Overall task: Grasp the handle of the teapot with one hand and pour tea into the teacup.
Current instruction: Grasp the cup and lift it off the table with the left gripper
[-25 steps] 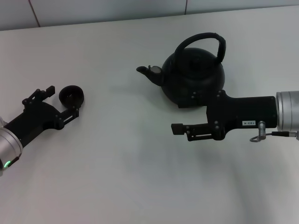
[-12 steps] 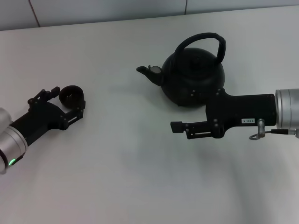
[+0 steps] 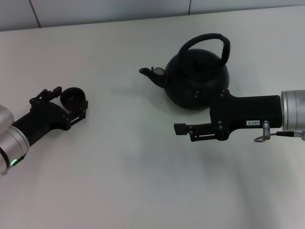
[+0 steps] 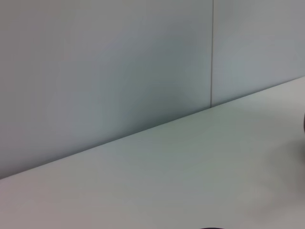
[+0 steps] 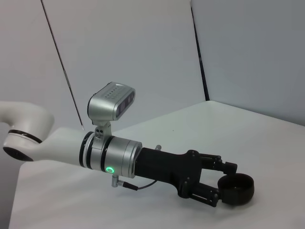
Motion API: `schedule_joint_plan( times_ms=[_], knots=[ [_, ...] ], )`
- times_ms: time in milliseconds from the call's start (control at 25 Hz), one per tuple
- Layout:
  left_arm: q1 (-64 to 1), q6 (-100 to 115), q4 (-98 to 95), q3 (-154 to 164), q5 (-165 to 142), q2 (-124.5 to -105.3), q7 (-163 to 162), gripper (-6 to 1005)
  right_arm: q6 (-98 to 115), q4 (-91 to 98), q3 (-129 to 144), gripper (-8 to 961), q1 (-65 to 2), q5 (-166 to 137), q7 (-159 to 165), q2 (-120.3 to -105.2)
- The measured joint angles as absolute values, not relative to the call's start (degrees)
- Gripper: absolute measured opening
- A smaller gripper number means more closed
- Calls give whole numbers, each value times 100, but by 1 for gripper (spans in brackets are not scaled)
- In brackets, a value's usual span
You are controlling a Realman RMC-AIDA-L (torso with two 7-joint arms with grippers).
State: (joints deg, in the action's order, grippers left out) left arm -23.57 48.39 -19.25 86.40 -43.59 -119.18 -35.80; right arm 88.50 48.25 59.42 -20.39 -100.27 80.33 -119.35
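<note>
The left gripper [image 3: 71,106] clasps the teacup [image 3: 73,98] to steady it, while the right gripper [image 3: 190,119], spread wide, waits beside the teapot [image 3: 195,76] on the tabletop [image 3: 119,167].

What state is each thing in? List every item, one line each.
Teapot: upright on the table, spout toward the robot's left, not held.
Handle: arched up over the pot, free.
Teacup: upright on the table, between the left gripper's fingers.
Left gripper: around the teacup.
Right gripper: beside the teapot, nearer the robot, holding nothing.
Table: white, carrying both.
</note>
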Motion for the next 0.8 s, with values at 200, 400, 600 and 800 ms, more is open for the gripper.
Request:
schedule_joint_plan(
  times_ms=[200, 400, 600, 800],
  knots=[
    [-2380, 4791, -1921, 8640, -4359, -11918, -3594, 707, 8851, 4825, 5934, 760, -2039, -10028, 8033, -11935],
    [-2430, 4760, -1886, 8657, -4359, -11918, -3621, 702, 8851, 4828, 5932, 760, -2039, -10028, 8033, -11935],
    [-2445, 4757, -1874, 8665, -4359, -11918, -3697, 697, 8851, 4828, 5934, 761, -2039, -10028, 8033, -11935],
    [-2445, 4769, -1878, 8750, -4343, -11916, -3700, 693, 8851, 4825, 5932, 761, -2039, -10028, 8033, -11935]
  ],
)
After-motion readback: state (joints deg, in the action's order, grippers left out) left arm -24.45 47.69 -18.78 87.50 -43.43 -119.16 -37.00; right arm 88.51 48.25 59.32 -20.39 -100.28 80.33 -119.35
